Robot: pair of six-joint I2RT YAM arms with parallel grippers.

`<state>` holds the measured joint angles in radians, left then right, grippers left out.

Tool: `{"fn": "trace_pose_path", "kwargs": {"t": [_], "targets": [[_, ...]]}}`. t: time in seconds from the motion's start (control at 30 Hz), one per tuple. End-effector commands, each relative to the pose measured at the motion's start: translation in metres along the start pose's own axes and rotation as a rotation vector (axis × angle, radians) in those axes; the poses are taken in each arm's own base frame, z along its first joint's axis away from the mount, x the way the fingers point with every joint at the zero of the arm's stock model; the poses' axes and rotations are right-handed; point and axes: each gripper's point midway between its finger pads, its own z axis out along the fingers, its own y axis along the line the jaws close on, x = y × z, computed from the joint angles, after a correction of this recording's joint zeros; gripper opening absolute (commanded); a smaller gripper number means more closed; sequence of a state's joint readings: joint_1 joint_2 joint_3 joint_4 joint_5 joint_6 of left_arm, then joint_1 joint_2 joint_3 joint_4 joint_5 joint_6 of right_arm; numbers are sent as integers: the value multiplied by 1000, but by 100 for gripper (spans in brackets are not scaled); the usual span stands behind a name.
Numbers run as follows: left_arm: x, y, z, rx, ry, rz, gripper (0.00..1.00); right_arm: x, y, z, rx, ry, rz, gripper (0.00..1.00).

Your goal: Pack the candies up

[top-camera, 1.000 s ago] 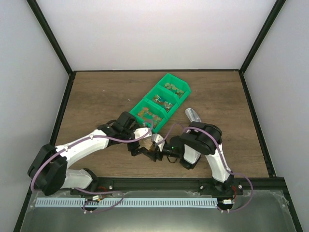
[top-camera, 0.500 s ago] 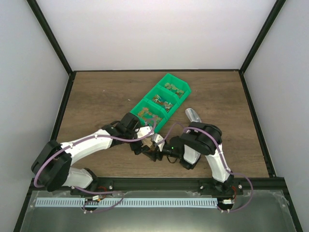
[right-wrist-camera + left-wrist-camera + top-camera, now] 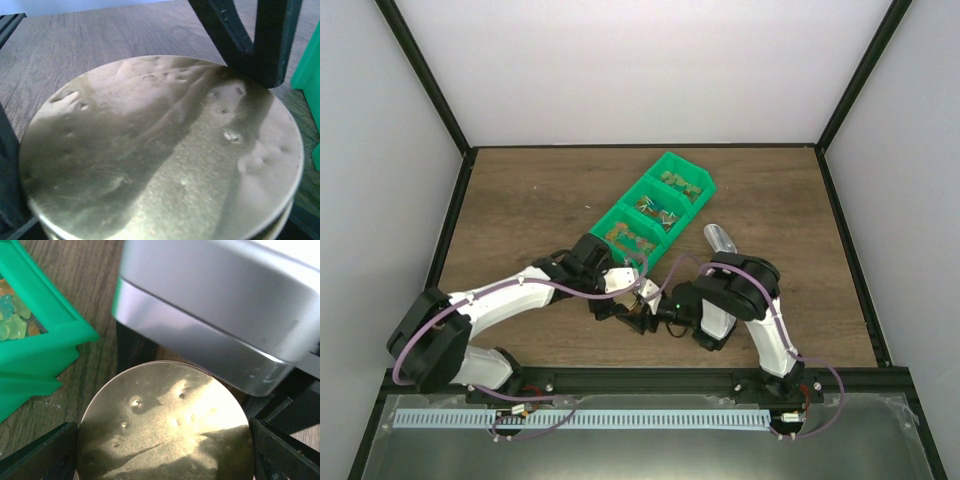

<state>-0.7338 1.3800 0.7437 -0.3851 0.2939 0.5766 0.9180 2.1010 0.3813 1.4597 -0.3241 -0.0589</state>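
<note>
Narrowing since before, the left end effector (image 3: 162,440) straddled the gold tin (image 3: 160,145), grip uncertain; the right end effector (image 3: 653,318) clamped it wide. Candies (image 3: 12,315) lay in green bins (image 3: 50,342) at one o'clock. Likely the opening step: next, lift the lid squarely.

A brown wood-grain bench (image 3: 520,200) forms the floor of a boxed cell, its grain running left to right. Plain white walls (image 3: 640,70) stand behind it and on both sides, joined by slim black frame posts (image 3: 427,75) that slant outward toward the top. A black rail (image 3: 650,378) edges the near side, and in front of it lies a grey metal tray (image 3: 880,440) carrying a white slotted strip (image 3: 620,418). The light is soft and even.
</note>
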Motion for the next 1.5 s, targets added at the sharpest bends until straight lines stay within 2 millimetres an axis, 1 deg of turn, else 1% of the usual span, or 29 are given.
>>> {"fn": "trace_pose_path", "kwargs": {"t": [0.0,0.1,0.17,0.27,0.37,0.43,0.53,0.63,0.77,0.83,0.9,0.93,1.0,1.03,1.13,1.2,1.3,1.47], "targets": [[24,-12,4,70,95,208,83,17,16,-6,-73,50,16,57],[26,-18,1,136,102,326,83,17,22,-9,-107,45,1,56],[28,-24,-4,215,104,450,83,16,27,-11,-132,42,-8,56],[21,-20,-8,271,104,552,84,18,30,-13,-147,46,-8,55],[12,-11,-3,279,99,601,87,20,27,-12,-130,54,4,55],[-2,-2,-1,257,78,571,92,22,23,-10,-112,62,15,55],[-14,-2,-7,261,49,489,99,25,18,-8,-81,73,30,55],[-18,-3,-18,219,15,394,100,25,15,-7,-64,71,36,55],[-22,-4,-32,118,-48,244,100,26,10,-6,-37,73,45,55],[-27,-2,-42,59,-101,137,100,27,8,-5,-25,77,54,55],[-26,-3,-47,22,-128,87,100,27,7,-5,-21,79,61,55],[-21,-6,-47,16,-122,79,100,27,7,-5,-22,78,61,55],[-10,-17,-44,35,-99,123,100,27,8,-5,-25,79,61,55],[-3,-22,-41,38,-78,155,98,27,7,-5,-22,78,61,55],[-2,-25,-40,36,-76,227,91,27,8,-4,-29,78,66,53],[-4,-31,-38,61,-83,271,83,26,9,-4,-36,76,69,53],[-7,-36,-35,71,-108,313,65,26,11,-4,-47,75,66,52],[-13,-39,-30,66,-134,361,50,26,12,-4,-53,75,64,52]]}}
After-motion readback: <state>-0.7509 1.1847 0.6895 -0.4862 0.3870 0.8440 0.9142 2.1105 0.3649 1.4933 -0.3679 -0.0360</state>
